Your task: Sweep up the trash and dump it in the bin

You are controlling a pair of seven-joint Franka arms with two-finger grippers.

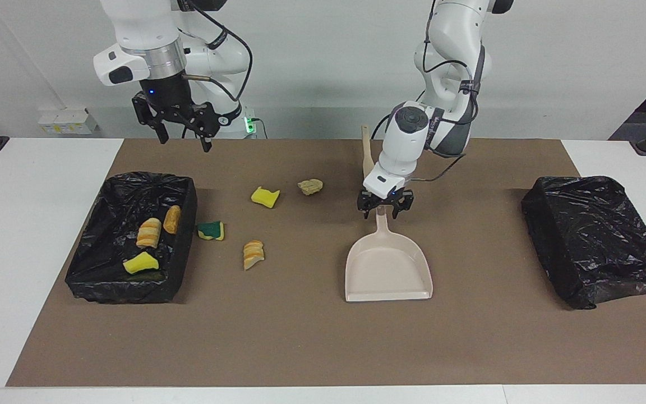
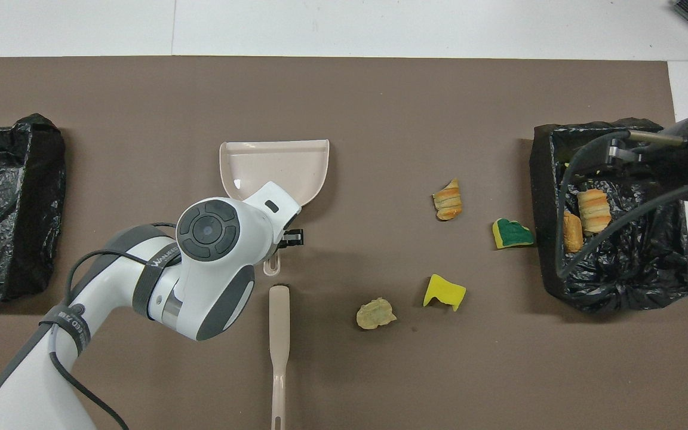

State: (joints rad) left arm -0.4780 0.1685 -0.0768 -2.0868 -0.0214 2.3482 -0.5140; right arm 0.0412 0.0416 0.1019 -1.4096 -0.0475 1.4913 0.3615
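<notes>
The left gripper [image 1: 385, 209] is placed at the handle of the dustpan [image 1: 388, 274], low over its upper end. Its fingers are still apart, and the handle is not yet gripped. The right gripper [image 1: 178, 127] is held high with its fingers apart and empty, above the mat [image 1: 312, 342] near the filled bin [image 1: 84, 264]; this arm waits.

Three pieces of trash are seen inside that bin. Four pieces are left on the mat: a yellow sponge [image 1: 265, 197], a tan chunk [image 1: 310, 186], a green sponge [image 1: 211, 230] just beside the bin, and a striped chunk [image 1: 253, 254]. The brush [image 1: 368, 163] is lying nearer to the robots than the dustpan, in line with its handle.

For a good grip, the handle should probably be closed on squarely at its middle, so that the pan is not tilted when lifted. The pan's lip should then be kept flat on the mat, facing the trash.
</notes>
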